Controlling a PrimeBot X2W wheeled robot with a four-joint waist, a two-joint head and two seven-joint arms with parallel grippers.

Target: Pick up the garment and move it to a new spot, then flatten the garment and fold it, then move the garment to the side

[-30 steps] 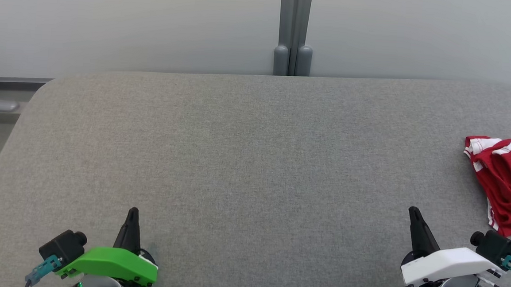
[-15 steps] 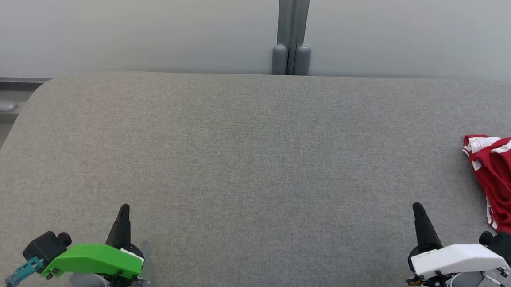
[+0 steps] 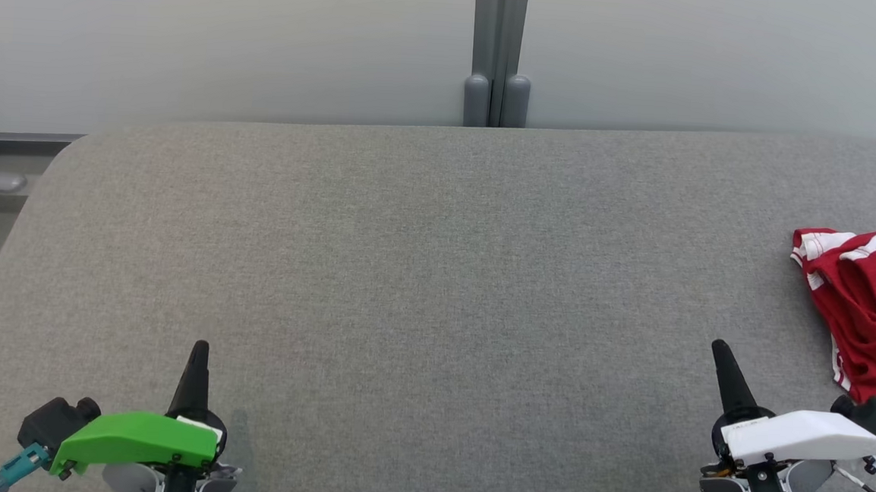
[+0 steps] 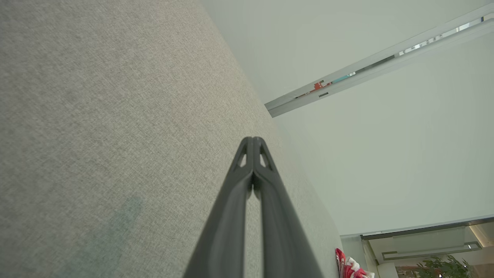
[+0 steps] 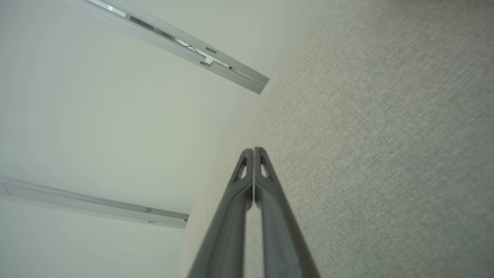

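Garment [image 3: 872, 303], red with white stripes, lies loosely folded at the table's [image 3: 436, 276] right edge, cut off by the head view's border. Left pincer [image 3: 200, 349] and right pincer [image 3: 721, 348], near the front edge, are pressed together and empty. The left wrist view shows tips meeting and a sliver of the garment [image 4: 349, 266]. In the right wrist view the tips meet too.

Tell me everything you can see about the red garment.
The red garment looks like soft sports fabric, red with white stripes and white trim at one opening. It lies loosely folded on the grey fabric surface at the head view's right border, which cuts it off. Only that surface touches it; the right gripper is near but apart.
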